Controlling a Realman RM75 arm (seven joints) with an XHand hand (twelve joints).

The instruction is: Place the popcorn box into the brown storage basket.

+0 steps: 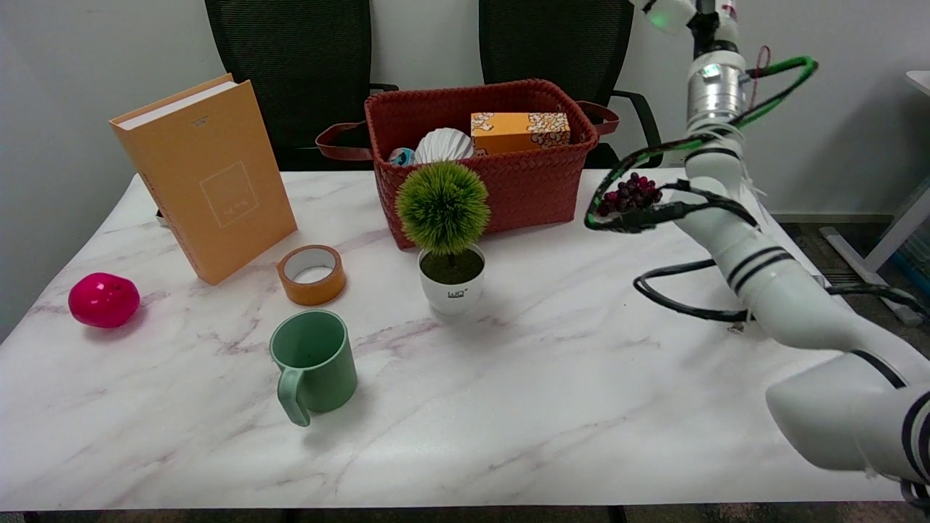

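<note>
The popcorn box [519, 132] lies on its side inside the brown storage basket [501, 181], up near the back rim, a flat-faced orange carton with popcorn printed at both ends. The basket is a rectangular tub of tight woven strips, reddish brown, with a smooth strap handle looping off each short end. It stands at the far edge of the table [552, 407], whose top is glossy white marble with faint grey-pink veins.

Sharing the basket with the box are a ribbed white ball [443, 145] and, half hidden beside it, a small bluish object [401, 155] I can't make out.

Just in front of the basket stands a little fake plant [445, 218], a spiky green pompom on a short stem in a smooth white round pot. To its left lies a roll of tan tape [312, 274], flat on its side. Behind that, an orange hardback book [205, 174] stands upright and slightly tilted. A shiny pink ball-shaped thing [103, 299] sits near the left edge, and a matte green mug [314, 365] stands closer to me, handle towards the front.

The right arm [770, 283], smooth white tubes banded in black and wrapped with black and green cables, rises from the lower right to the top edge. Its hand is out of view, so I can't say how it is held. A cluster of dark purple grapes [631, 193] shows behind the cable loop.
</note>
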